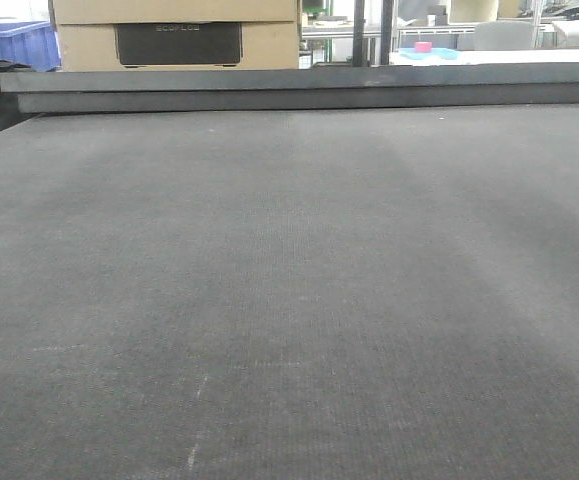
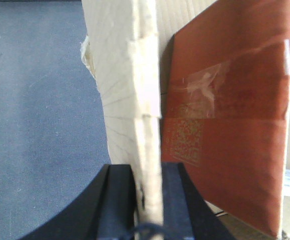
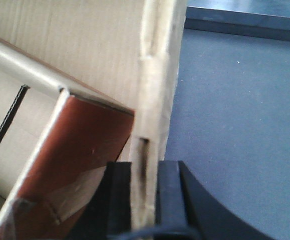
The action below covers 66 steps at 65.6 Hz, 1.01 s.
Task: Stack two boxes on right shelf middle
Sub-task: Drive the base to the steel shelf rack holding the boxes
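My left gripper (image 2: 147,202) is shut on the upright pale cardboard wall of a tan box (image 2: 119,75). Its black fingers (image 2: 117,200) press both sides of the wall. A red-brown inner flap (image 2: 230,100) with clear tape and a printed code lies to the right of that wall. In the right wrist view my right gripper (image 3: 145,200) is shut on a creased wall of a box (image 3: 157,90), with a red-brown flap (image 3: 84,145) to its left. Whether both hold the same box I cannot tell. The shelf is out of view. Neither gripper shows in the front view.
A dark grey table top (image 1: 289,300) fills the front view, with a raised ledge (image 1: 309,88) at its far edge. Beyond it stand tan cartons (image 1: 269,45) with a black label, a blue bin (image 1: 14,42), and a pink object (image 1: 423,47). Grey surface (image 3: 235,110) lies beside the held box.
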Motion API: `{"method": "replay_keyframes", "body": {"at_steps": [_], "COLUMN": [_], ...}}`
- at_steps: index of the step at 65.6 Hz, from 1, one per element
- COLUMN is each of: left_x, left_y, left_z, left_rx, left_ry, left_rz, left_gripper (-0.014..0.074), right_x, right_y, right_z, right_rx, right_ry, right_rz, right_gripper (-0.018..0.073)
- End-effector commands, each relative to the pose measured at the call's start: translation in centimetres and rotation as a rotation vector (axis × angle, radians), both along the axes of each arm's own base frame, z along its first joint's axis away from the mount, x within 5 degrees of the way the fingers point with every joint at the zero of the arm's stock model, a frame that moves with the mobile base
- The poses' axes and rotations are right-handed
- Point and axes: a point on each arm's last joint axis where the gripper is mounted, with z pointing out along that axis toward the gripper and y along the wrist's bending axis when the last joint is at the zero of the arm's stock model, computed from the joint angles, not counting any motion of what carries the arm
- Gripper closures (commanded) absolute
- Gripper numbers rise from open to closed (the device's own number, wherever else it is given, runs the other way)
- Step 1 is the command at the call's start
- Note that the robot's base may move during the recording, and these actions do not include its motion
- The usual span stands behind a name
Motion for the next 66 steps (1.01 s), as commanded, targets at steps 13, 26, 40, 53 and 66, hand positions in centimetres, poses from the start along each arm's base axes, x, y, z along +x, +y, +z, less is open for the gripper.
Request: {"method": "replay_keyframes", "body": {"at_steps": [13,26,40,53,66], "left_x": [-0.35,-0.35,-0.35,-0.35,-0.35], "left_y": [0.56,0.56,0.56,0.56,0.56], "left_z": [1.02,1.02,1.02,1.02,1.02], "left_rx": [-0.001,-0.001,-0.001,-0.001,-0.001], "left_ry": [-0.069,-0.069,-0.069,-0.069,-0.069], "left_rz": [0.021,0.021,0.021,0.021,0.021], "left_gripper": [0.0708,0.0708,0.0708,0.0708,0.0708], "right_x": [-0.25,-0.16,-0.16,-0.16,-0.16], "right_y": [-0.56,-0.54,-0.54,-0.54,-0.54], "right_z": [1.17,1.11,1.11,1.11,1.11], "right_rx": [-0.004,-0.004,-0.004,-0.004,-0.004], "right_ry": [-0.093,-0.091,-0.091,-0.091,-0.091], "right_rz": [-0.026,-0.026,-0.026,-0.026,-0.026], "right_gripper": [0.0712,0.0712,0.0712,0.0712,0.0712]}}
